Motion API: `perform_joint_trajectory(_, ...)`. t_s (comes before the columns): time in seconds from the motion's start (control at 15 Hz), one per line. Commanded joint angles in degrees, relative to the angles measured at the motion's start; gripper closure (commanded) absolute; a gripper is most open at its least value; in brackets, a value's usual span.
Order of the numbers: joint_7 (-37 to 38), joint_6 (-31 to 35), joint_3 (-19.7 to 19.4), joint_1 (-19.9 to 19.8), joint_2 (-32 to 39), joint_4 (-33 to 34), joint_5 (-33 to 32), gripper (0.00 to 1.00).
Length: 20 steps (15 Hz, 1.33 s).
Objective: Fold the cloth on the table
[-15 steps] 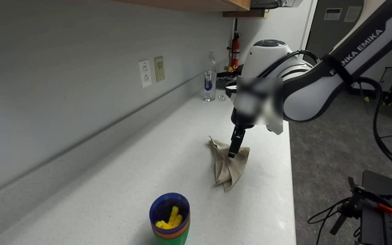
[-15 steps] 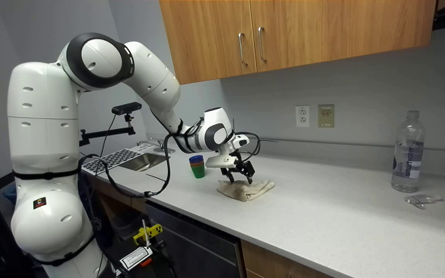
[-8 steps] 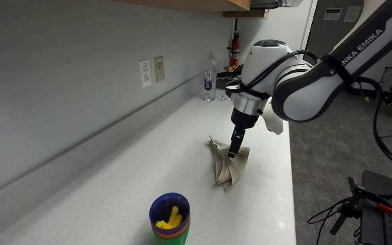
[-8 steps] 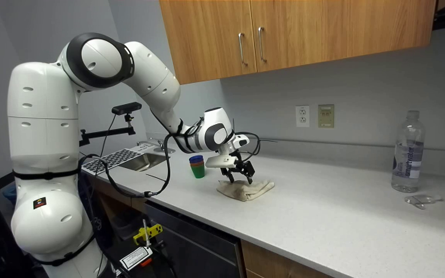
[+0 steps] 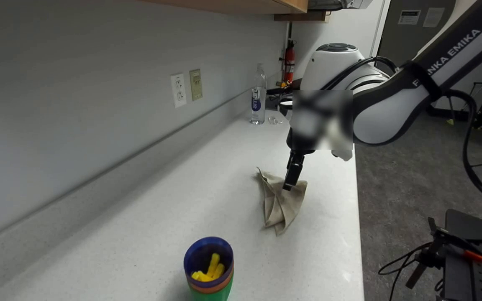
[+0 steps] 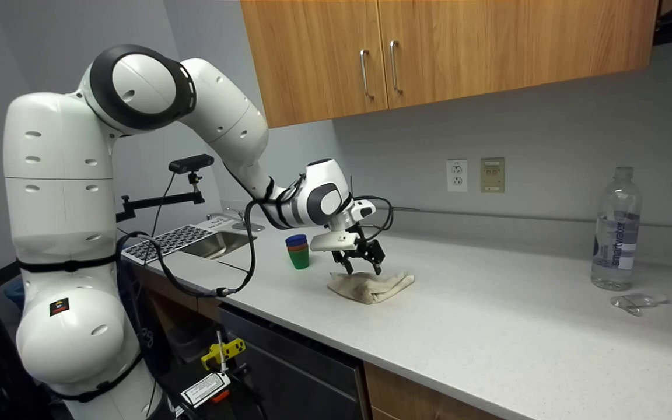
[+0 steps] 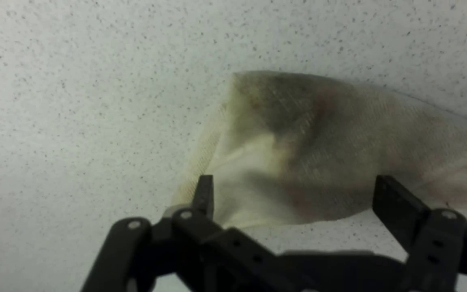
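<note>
The beige, stained cloth lies bunched and partly folded over itself on the white table (image 5: 161, 200). The cloth shows in both exterior views (image 5: 280, 211) (image 6: 368, 289) and fills the middle and right of the wrist view (image 7: 339, 134). My gripper points down over the cloth in both exterior views (image 5: 288, 187) (image 6: 363, 270). In the wrist view the gripper (image 7: 294, 178) has its fingers wide apart, with cloth visible between and beyond them and nothing held. The fingertips look a little above the cloth.
A stack of cups (image 5: 220, 288) (image 6: 298, 256), blue on top, holds yellow pieces and stands on the table. A water bottle (image 5: 257, 102) (image 6: 616, 239) stands by the wall, with a small clear object (image 6: 636, 302) beside it. A wooden cabinet (image 6: 458, 52) hangs above.
My gripper has risen slightly from the cloth within the last half second, and the arm has shifted back a little. The cloth has not moved.
</note>
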Motion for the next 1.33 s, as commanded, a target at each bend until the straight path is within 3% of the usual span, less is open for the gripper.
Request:
perform_joint_trajectory(0.0, -4.9, -2.1, 1.4, -1.0, -6.9, -4.0, 2.4, 0.0)
perform_joint_trajectory(0.2, -6.3, -2.4, 1.8, -0.6, -10.3, -6.0, 3.0, 0.0)
perform_joint_trajectory(0.4, -10.2, -2.2, 3.1, -0.8, -13.3, -7.9, 7.9, 0.0)
perform_joint_trajectory(0.47, -6.4, -1.3, 2.0, -0.2, -9.8, -5.4, 4.4, 0.0)
perform_joint_trajectory(1.27, -7.9, -1.3, 2.5, -0.1, -11.6, -7.1, 6.0, 0.0)
